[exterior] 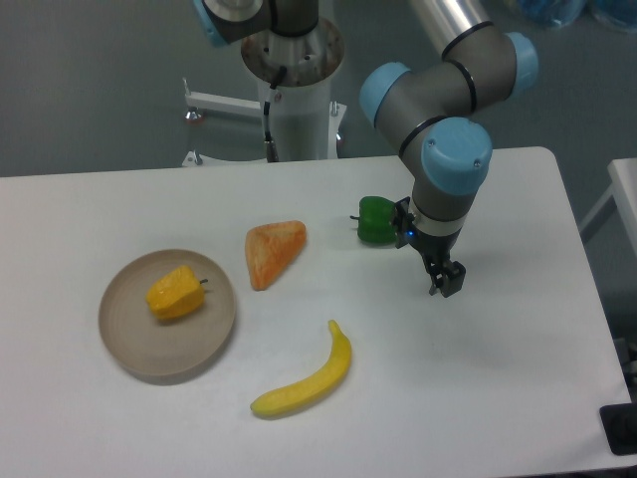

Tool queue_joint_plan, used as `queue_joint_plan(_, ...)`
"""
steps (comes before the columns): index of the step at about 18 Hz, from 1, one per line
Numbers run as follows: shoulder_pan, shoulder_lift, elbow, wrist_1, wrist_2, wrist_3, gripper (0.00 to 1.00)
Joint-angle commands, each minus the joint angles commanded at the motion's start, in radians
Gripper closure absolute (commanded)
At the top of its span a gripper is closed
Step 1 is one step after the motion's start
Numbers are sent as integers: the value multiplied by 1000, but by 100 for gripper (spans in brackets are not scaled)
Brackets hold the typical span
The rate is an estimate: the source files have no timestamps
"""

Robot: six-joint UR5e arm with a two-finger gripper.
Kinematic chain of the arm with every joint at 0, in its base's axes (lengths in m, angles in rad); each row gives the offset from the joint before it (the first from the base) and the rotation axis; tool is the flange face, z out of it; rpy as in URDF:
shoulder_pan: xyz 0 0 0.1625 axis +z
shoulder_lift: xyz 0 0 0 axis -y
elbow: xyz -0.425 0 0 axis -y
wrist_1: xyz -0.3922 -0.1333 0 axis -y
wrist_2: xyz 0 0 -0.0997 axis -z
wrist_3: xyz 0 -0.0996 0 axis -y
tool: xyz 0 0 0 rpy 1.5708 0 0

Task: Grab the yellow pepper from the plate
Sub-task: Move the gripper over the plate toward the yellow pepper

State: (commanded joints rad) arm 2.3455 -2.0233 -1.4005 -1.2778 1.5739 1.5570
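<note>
Hanging over the right half of the white table [498,398], the gripper [445,283] points straight down from the arm's [438,95] grey and blue wrist joints. Its two dark fingers are seen nearly end-on and stand wide apart, with nothing between them.

Well apart from it, on the left side of the table, the yellow pepper [176,294] lies on the plate [139,349]. It is lumpy and yellow-orange, resting on its side with its short dark stem pointing right toward the plate's rim. It sits in the upper middle of the dish, leaving most of the tan surface bare below and to the left of it. The plate is round, matte and shallow, and rests flat on the table.

Just to the right of the plate and slightly farther back lies an orange wedge-shaped piece [273,251], its narrow end pointing down toward the near edge. Nearer the camera, a banana [307,378] lies curved on the table, running from lower left to upper right. A green pepper [376,220] sits toward the back of the table, just beside the arm's wrist and partly hidden by it. Behind the table stands the robot's white base column [295,100], with a grey floor beyond.
</note>
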Motion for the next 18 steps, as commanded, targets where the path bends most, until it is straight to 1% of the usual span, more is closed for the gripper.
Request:
queue_joint_plan(4,-18,-11,11,3,0,-17,0)
queue_joint_plan(7,-57,-15,15,8,-5,-104,0)
queue_joint_plan(8,-86,-6,14,8,-5,-151,0)
queue_joint_plan(9,-130,1,12,6,-2,-196,0)
queue_joint_plan(12,-196,9,12,8,-2,-290,0)
queue_joint_plan(14,-264,11,14,8,-5,-368,0)
queue_joint_plan(15,-297,11,14,9,-5,-436,0)
queue_joint_plan(18,-362,6,18,14,-12,-501,0)
